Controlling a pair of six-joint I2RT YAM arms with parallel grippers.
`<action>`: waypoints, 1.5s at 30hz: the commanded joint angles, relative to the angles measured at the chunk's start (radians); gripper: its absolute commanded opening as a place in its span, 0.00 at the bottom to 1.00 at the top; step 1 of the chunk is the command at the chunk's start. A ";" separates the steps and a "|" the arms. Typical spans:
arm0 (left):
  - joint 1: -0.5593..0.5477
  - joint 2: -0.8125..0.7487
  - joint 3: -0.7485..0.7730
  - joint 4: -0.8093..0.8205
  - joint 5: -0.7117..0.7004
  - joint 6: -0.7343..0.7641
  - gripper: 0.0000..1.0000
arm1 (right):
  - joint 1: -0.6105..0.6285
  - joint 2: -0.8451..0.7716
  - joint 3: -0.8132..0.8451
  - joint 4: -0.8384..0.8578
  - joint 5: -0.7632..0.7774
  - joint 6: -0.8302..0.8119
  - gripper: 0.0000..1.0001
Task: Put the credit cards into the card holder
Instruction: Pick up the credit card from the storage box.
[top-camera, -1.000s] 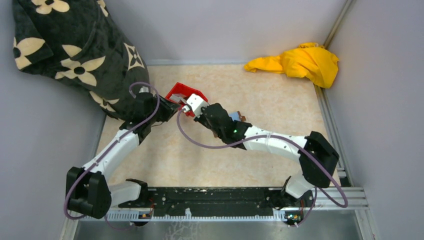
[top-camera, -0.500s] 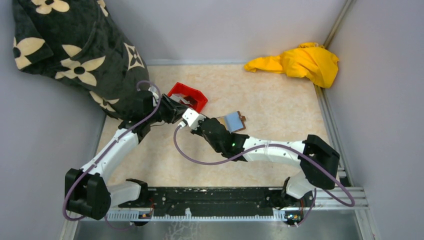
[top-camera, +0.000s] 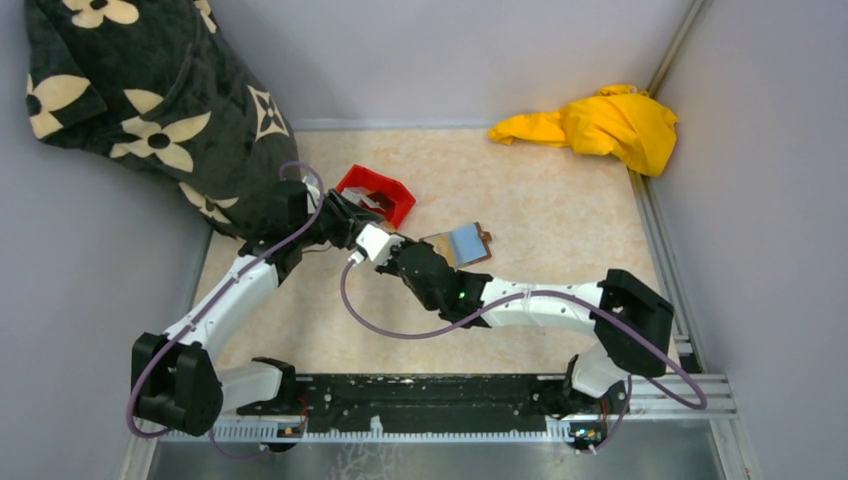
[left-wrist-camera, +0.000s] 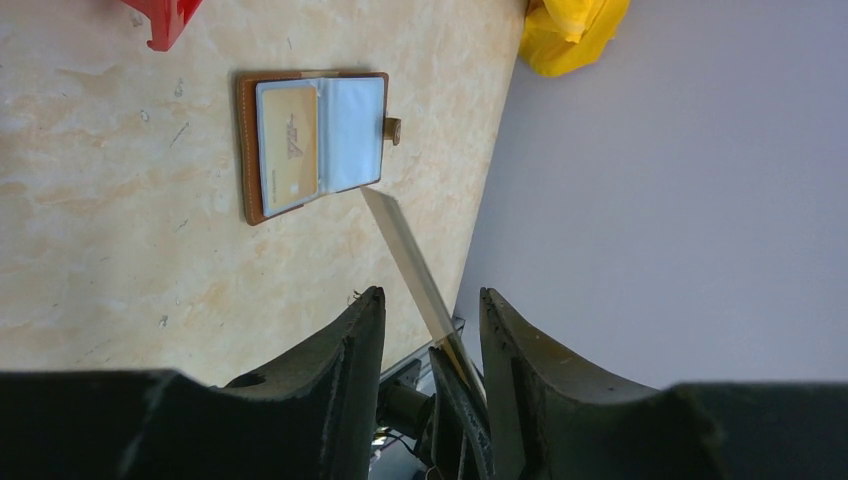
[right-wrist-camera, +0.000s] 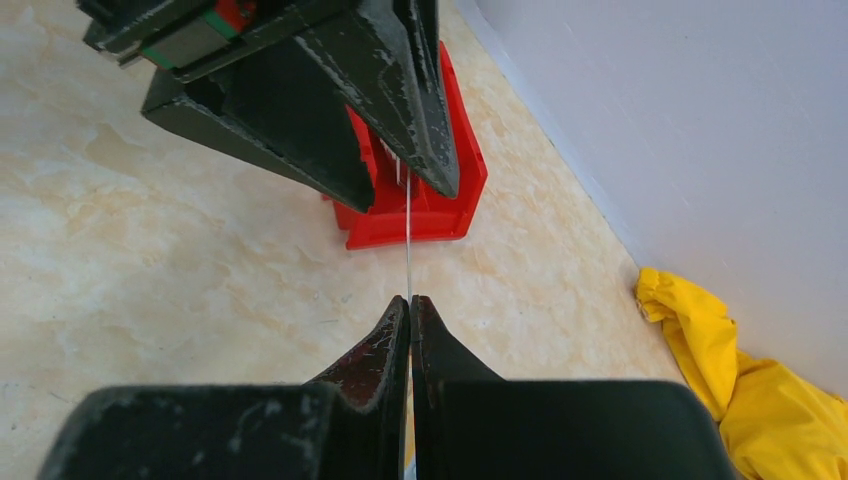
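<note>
The left arm (top-camera: 235, 295) and right arm (top-camera: 540, 300) show white links, black joints, purple cables (top-camera: 343, 290), black wedge-shaped end effector fingers (left-wrist-camera: 345, 370).

No text is legible; a card (left-wrist-camera: 289, 148) in the card holder (left-wrist-camera: 246, 150) bears a blurred mark.

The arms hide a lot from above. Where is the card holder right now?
In the top view, the card holder lies open on the table near its middle, just right of the red bin.
</note>
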 joint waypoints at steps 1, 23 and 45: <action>-0.005 0.008 0.038 0.021 0.017 -0.007 0.47 | 0.028 0.010 0.013 0.067 0.007 -0.027 0.00; -0.005 0.063 -0.042 0.202 0.138 -0.042 0.00 | 0.041 0.057 0.032 0.137 0.063 -0.102 0.00; -0.002 -0.022 -0.121 0.245 -0.365 0.027 0.00 | -0.077 -0.007 -0.017 0.211 -0.003 0.199 0.39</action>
